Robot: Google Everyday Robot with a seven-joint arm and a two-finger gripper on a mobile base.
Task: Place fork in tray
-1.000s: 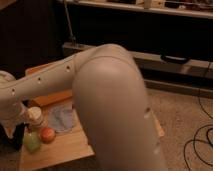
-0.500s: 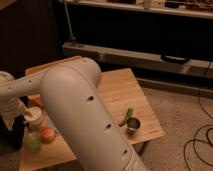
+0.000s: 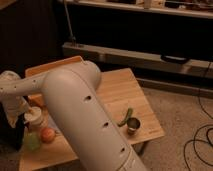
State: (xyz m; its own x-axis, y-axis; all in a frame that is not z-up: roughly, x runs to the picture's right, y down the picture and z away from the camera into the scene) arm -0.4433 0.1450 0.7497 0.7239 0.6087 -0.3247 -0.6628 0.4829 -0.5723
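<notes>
The yellow-orange tray (image 3: 56, 64) stands at the back left of the wooden table (image 3: 120, 90); only its far rim and near left corner show, above and below my arm. My large white arm (image 3: 80, 115) crosses the foreground and reaches left. The gripper (image 3: 14, 114) hangs at the table's left edge, in front of the tray and next to a white cup (image 3: 35, 118). The fork is not in view.
An orange fruit (image 3: 47, 134) and a pale green object (image 3: 31, 142) lie at the front left. A green vegetable (image 3: 125, 116) and a small metal can (image 3: 133, 125) sit near the table's right front corner. A dark shelf unit (image 3: 150, 55) stands behind, and cables (image 3: 200, 142) lie on the floor.
My arm has swung left and away from the camera, uncovering the right half of the table with the green vegetable and the can. The gripper stays at the left edge.
</notes>
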